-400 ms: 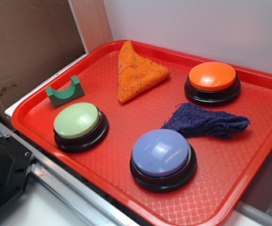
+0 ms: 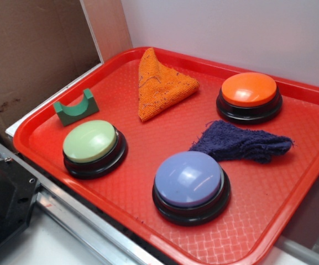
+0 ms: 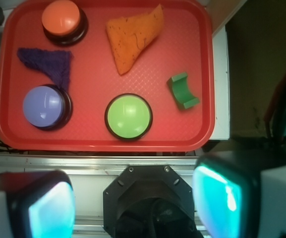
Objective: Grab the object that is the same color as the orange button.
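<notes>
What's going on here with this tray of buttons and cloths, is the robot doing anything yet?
Nothing is being handled yet. The robot's hand hangs open high above the near edge of the red tray, well clear of everything. On the tray sit the orange button, a green button and a lavender-blue button, plus a green block, a purple cloth and the folded orange cloth. The orange cloth lies untouched at the far side, so the grab has not started.

A red waffle-textured tray [image 2: 292, 182] is seen. The knitted cloth [image 2: 158, 85] is orange with dark flecks; the fuzzy cloth [image 2: 242, 142] dark purple. Black-based buttons are topped orange [image 2: 249, 89], pale green [image 2: 89, 140] and lavender-blue [image 2: 188, 178]. The notched block [image 2: 75, 110] is green.
</notes>
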`<state>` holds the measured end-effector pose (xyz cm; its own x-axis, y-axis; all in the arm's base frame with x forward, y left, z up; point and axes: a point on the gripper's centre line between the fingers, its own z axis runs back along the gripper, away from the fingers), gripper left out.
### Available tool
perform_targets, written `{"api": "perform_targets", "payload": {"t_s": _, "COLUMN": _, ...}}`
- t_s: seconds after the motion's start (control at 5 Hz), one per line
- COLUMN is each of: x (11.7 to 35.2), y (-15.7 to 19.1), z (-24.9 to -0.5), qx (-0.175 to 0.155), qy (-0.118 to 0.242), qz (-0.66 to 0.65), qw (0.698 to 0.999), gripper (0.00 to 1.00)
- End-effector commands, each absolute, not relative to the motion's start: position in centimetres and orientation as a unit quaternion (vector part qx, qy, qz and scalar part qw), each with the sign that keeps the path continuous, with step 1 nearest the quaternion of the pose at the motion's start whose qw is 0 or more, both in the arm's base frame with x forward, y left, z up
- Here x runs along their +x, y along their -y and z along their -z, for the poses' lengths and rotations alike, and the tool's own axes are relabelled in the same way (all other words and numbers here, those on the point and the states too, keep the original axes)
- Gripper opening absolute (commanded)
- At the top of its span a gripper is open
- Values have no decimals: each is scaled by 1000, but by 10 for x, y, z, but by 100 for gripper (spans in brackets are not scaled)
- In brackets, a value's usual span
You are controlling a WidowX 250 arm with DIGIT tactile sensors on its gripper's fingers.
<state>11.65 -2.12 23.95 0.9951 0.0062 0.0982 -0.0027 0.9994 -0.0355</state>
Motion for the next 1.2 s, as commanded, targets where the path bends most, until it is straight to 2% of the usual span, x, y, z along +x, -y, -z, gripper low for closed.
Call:
{"api": "perform_targets", "payload": {"t_s": 0.0, "x": 199, "y": 23, "z": -249, "qx": 5, "qy": 47, "qz": -17, "qw": 999, "gripper": 100}}
{"api": "perform_targets", "payload": {"t_s": 0.2, "x": 249, "y": 31, "z": -232, "qx": 1, "qy": 5, "qz": -9, "qw": 1000, "gripper": 100}}
{"api": "perform_targets", "payload": {"t_s": 0.4, "x": 299, "y": 28, "z": -202, "qx": 12, "qy": -29, "qz": -15, "qw": 999, "gripper": 100}}
{"api": "perform_targets", "payload": {"t_s": 0.6, "x": 303, "y": -20, "z": -190, "qx": 74, "qy": 8, "qz": -144, "qw": 987, "gripper": 100}}
{"api": "perform_targets", "payload": {"t_s": 0.8, "x": 278, "y": -64, "z": -193, "qx": 74, "qy": 26, "qz": -268, "qw": 960, "gripper": 100}}
{"api": "perform_targets", "payload": {"t_s": 1.0, "x": 248, "y": -92, "z": -194, "qx": 64, "qy": 63, "qz": -347, "qw": 934, "gripper": 100}}
